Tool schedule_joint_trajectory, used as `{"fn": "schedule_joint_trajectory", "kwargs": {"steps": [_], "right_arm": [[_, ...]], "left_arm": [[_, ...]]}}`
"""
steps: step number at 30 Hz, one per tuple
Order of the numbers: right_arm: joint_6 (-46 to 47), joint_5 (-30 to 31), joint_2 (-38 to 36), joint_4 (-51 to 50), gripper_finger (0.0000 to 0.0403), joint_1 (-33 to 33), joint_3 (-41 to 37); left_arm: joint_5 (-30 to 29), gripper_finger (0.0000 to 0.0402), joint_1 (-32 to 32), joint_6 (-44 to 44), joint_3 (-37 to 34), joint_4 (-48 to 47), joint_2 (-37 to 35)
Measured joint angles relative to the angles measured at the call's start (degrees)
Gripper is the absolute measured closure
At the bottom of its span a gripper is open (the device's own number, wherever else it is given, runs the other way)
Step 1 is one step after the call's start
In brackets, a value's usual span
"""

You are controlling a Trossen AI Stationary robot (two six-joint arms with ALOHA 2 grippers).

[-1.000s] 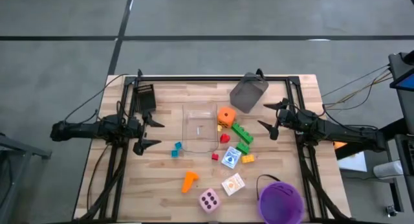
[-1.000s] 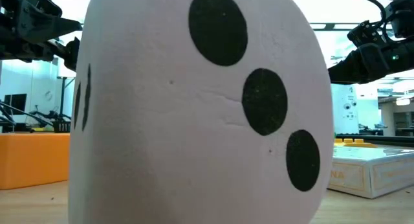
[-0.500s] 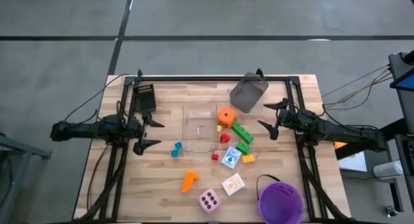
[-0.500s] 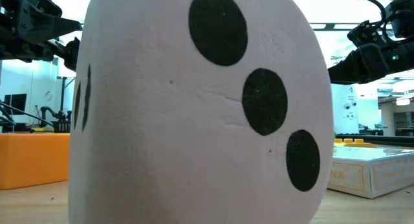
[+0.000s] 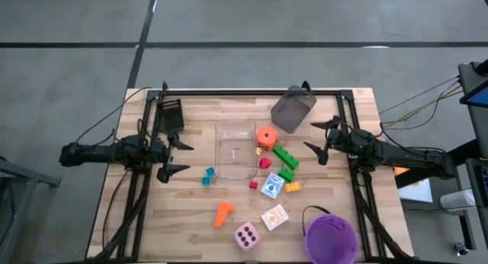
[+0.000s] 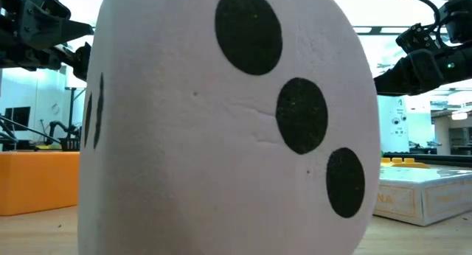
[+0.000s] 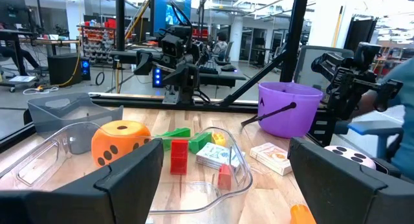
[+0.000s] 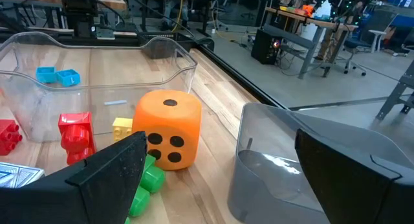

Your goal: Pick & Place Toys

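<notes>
The toys lie loose on the wooden table: an orange die [image 5: 267,136], green bricks [image 5: 286,157], red bricks [image 5: 265,163], teal bricks [image 5: 207,175], an orange peg [image 5: 223,213], two white cards [image 5: 272,186] and a pink die [image 5: 246,236]. The pink die [image 6: 228,122] fills most of the low view. My left gripper [image 5: 185,158] hovers open at the table's left side, level, pointing at the clear tray [image 7: 129,153]. My right gripper [image 5: 309,136] hovers open at the right side, facing the orange die [image 8: 168,136]. Neither holds anything.
A clear tray [image 5: 236,151] sits mid-table. A grey bin [image 5: 293,108] stands at the far edge and a purple bucket [image 5: 330,237] at the near right corner. A black holder [image 5: 171,115] lies at the far left. Bare wood shows at the near left.
</notes>
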Motion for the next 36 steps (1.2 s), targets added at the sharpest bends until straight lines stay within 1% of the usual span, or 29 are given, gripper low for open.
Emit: {"fn": "schedule_joint_trajectory", "kwargs": {"steps": [21, 26, 31, 36], "right_arm": [[0.0, 0.0, 0.0, 0.0, 0.0015, 0.0, 0.0], [0.0, 0.0, 0.0, 0.0, 0.0015, 0.0, 0.0], [0.0, 0.0, 0.0, 0.0, 0.0015, 0.0, 0.0], [0.0, 0.0, 0.0, 0.0, 0.0015, 0.0, 0.0]], "left_arm": [[-0.2, 0.0067, 0.1, -0.5, 0.0, 0.0, 0.0], [-3.0, 0.0067, 0.1, -0.9, 0.0, 0.0, 0.0], [-8.8, 0.0067, 0.1, -0.9, 0.0, 2.2, 0.0], [-9.5, 0.0067, 0.1, -0.3, 0.0, 3.1, 0.0]]}}
